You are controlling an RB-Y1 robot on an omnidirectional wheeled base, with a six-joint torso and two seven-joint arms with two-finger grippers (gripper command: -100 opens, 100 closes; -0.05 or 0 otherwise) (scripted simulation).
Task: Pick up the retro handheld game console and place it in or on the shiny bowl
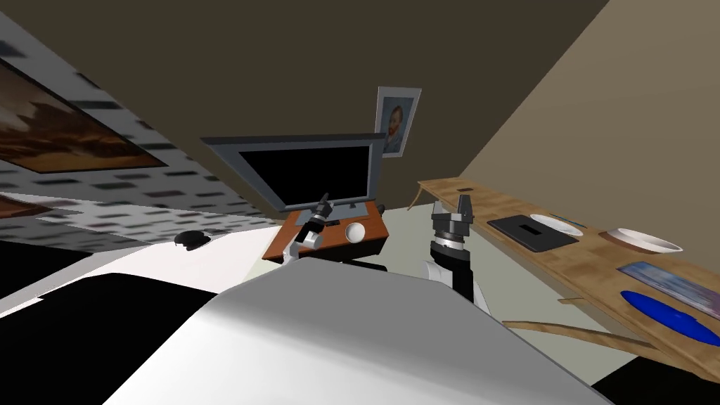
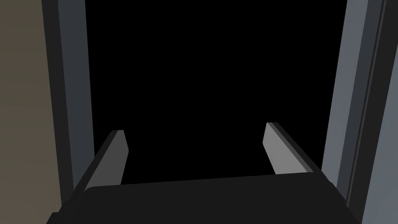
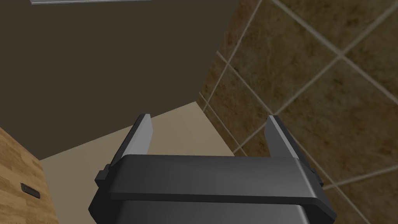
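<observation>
left gripper: jaws spread, grey-framed black monitor screen ahead between them. right gripper: jaws spread, light wooden tabletop off beside one.

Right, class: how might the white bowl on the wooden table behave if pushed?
The white bowl looks wide and low, so it would probably slide across the wooden table rather than tip. It seems rigid; its thin, smooth rim may be slippery to pinch.
</observation>
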